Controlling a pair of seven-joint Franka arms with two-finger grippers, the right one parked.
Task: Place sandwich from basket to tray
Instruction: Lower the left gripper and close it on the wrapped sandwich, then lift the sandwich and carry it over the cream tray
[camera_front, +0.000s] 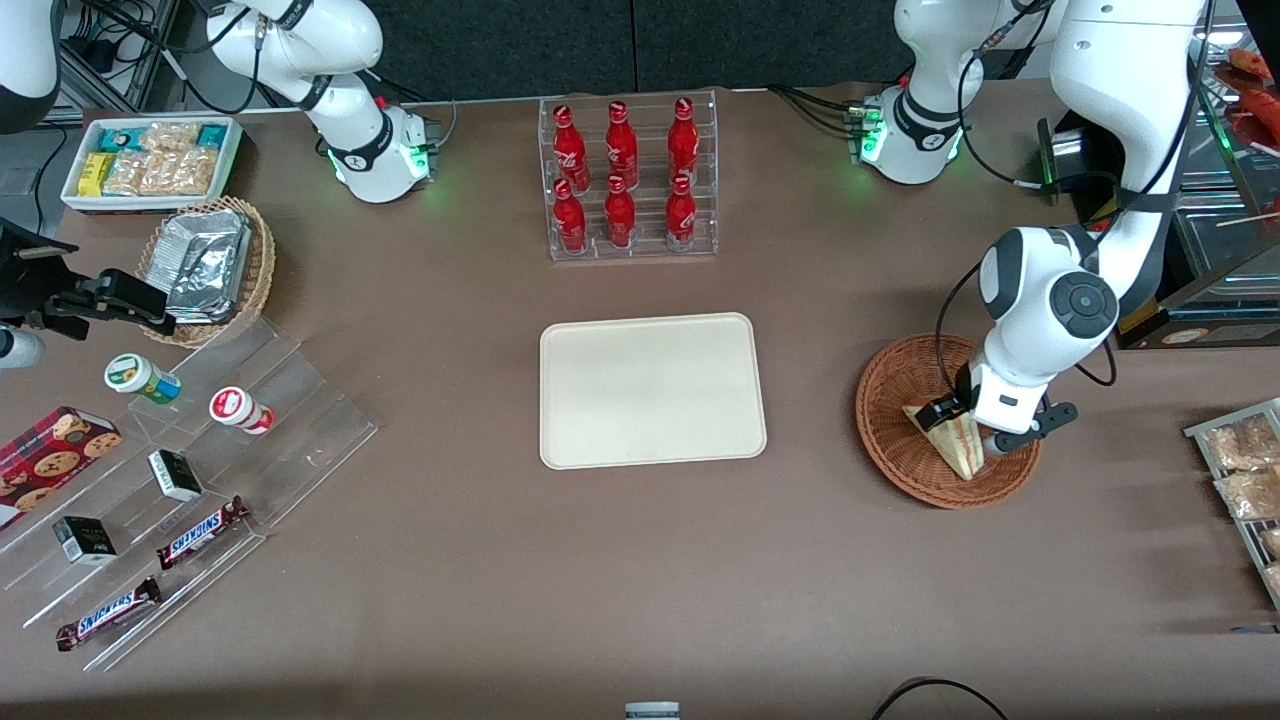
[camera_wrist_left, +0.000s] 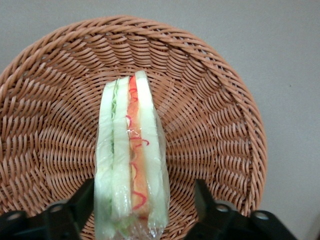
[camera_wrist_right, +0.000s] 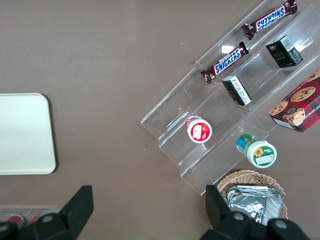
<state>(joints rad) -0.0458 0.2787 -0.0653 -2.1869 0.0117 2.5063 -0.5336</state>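
Observation:
The sandwich (camera_front: 957, 438) stands on edge in the reddish-brown wicker basket (camera_front: 890, 420), toward the working arm's end of the table. In the left wrist view its white bread with red-orange and green filling (camera_wrist_left: 132, 150) is wrapped in clear film, and the basket's weave (camera_wrist_left: 210, 115) shows all round it. My left gripper (camera_front: 968, 432) is above the basket, and in the wrist view the gripper (camera_wrist_left: 142, 197) is open, one finger on each side of the sandwich, with a gap at one finger. The cream tray (camera_front: 652, 390) lies bare mid-table beside the basket.
A clear rack of red bottles (camera_front: 628, 180) stands farther from the camera than the tray. A wire rack of snack bags (camera_front: 1245, 480) lies at the working arm's table edge. A clear stepped stand with snacks (camera_front: 180, 480), a tan foil-packet basket (camera_front: 208, 268) and a white bin (camera_front: 150, 160) lie toward the parked arm's end.

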